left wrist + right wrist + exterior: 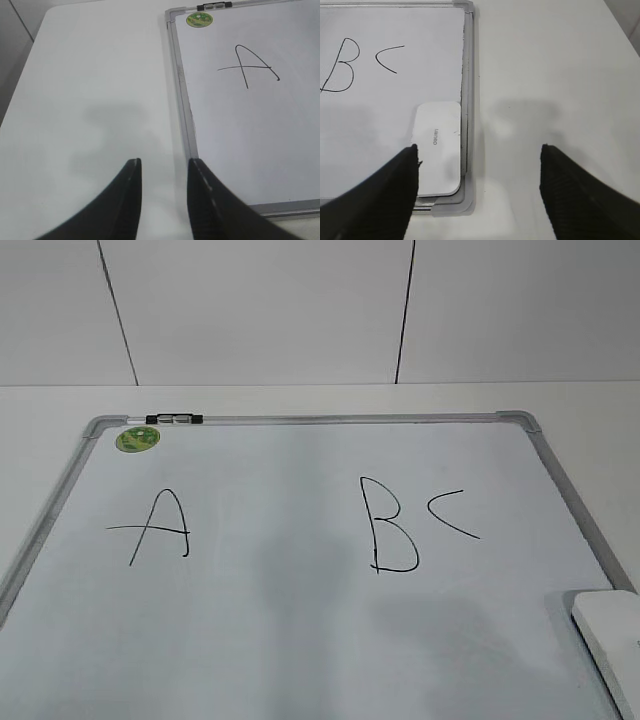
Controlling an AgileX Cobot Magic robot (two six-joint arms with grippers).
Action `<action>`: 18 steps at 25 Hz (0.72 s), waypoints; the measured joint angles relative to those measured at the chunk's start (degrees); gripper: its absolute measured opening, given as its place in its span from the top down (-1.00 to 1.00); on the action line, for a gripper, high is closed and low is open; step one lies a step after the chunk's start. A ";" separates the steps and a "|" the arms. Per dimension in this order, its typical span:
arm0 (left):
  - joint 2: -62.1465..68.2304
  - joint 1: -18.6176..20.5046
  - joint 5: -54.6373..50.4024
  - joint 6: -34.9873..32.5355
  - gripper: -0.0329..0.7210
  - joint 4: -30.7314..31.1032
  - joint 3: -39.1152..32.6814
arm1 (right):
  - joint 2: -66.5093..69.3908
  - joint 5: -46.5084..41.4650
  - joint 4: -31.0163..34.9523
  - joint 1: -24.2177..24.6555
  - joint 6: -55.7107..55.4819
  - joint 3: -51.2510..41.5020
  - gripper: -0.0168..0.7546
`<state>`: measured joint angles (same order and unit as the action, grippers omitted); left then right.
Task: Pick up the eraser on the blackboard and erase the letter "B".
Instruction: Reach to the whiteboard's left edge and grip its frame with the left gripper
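The blackboard (300, 640) is a white dry-erase board with a grey frame, lying flat on the table. The letter "B" (390, 525) is drawn in black at its middle, and it also shows in the right wrist view (340, 67). The eraser (612, 640) is a white block at the board's near right corner, seen in the right wrist view (439, 145) with grey lettering. My right gripper (479, 152) is open and empty above that corner, its left finger beside the eraser. My left gripper (164, 167) is open and empty above the table beside the board's left edge.
A black "A" (155, 525) is on the board's left and a curved "C" (452, 512) right of the B. A black-and-silver marker (173, 419) lies on the far frame by a round green sticker (138, 439). White table surrounds the board; a wall stands behind.
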<state>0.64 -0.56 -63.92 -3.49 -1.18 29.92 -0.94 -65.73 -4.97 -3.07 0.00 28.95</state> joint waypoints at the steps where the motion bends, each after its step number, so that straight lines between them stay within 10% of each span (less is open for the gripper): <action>1: 0.00 0.00 0.00 0.00 0.29 0.00 0.00 | 0.00 0.00 0.00 0.00 0.00 0.00 -0.56; 18: 0.00 0.00 0.00 0.00 0.29 0.00 0.00 | 0.00 0.00 0.90 0.00 0.00 0.00 -0.56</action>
<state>0.64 -0.56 -63.92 -3.49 -1.18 29.92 -0.94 -65.73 -4.08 -3.07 0.00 28.95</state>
